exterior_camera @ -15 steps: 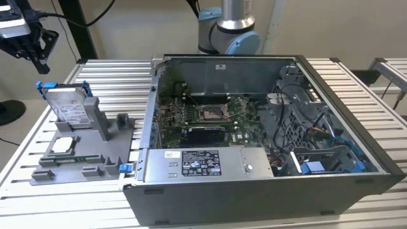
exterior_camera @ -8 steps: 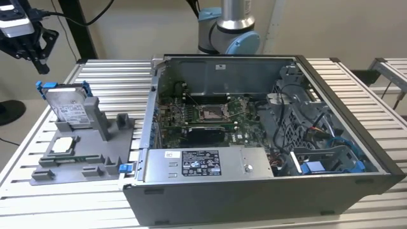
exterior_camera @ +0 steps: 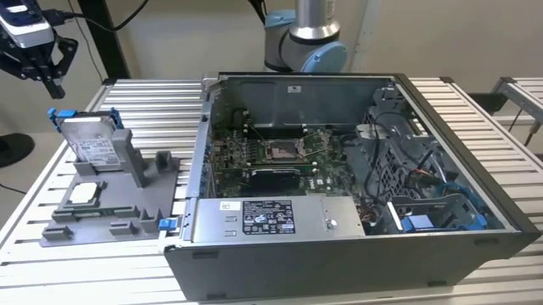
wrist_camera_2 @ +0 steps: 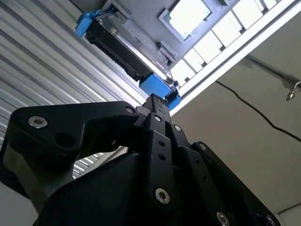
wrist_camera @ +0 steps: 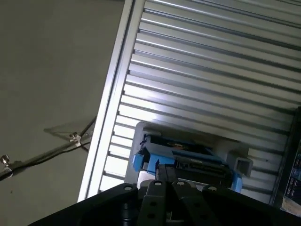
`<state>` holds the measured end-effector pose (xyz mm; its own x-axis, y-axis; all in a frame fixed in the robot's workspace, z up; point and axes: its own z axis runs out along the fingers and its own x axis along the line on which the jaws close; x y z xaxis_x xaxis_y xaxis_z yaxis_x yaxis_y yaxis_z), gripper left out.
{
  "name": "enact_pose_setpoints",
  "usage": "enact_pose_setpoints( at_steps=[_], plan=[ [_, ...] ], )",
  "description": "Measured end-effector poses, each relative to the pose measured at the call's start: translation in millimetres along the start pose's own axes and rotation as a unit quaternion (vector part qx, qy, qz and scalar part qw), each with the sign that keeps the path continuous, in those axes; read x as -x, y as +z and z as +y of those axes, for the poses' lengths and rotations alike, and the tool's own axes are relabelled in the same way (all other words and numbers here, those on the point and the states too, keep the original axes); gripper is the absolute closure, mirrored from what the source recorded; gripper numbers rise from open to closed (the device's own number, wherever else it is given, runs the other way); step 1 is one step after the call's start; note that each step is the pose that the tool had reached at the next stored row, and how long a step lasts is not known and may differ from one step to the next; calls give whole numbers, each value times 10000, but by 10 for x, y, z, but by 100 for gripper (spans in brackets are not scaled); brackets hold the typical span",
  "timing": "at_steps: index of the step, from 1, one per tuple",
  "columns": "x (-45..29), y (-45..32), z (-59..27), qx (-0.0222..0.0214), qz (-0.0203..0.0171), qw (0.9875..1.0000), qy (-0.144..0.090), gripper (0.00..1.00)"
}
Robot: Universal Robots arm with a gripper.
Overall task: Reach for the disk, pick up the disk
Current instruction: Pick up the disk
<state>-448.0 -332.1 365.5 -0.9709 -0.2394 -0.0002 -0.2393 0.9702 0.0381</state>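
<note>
Robot workcell w/ a slatted metal counter (exterior_camera: 152,101). The disk (exterior_camera: 91,145), a silver hard drive w/ white label and blue bracket, stands on edge in a slot of a grey plastic holder (exterior_camera: 136,190) toward the exterior view's left. A small square CPU chip (exterior_camera: 85,192) lies flat on the same holder, nearer the camera. An open PC case (exterior_camera: 339,270) takes up the exterior view's right, motherboard exposed.

The black jaws hang in the air above the disk, offset a bit toward the exterior view's left. They are clearly apart from it, tips pointing down. They look closed or nearly so, i.e. tips together, though the angle makes that hard to confirm. They hold nothing. In both wrist views the disk (wrist_camera_2: 124,44) (wrist_camera: 193,162) shows edge-on just past the jaw tips, roughly in line w/ them.

Progress: reach part done, no contact yet. Pick-up not begun; disk sits fully in its slot.
</note>
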Motion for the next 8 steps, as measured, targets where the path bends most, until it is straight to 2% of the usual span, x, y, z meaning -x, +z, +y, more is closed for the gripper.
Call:
enact_pose_setpoints(
  at_steps=[4, 8],
  plan=[
    [0, 0, 0, -1, 11, 9997, -264, 100],
    [-1, 0, 0, -5, 21, 9987, -506, 100]
  ],
)
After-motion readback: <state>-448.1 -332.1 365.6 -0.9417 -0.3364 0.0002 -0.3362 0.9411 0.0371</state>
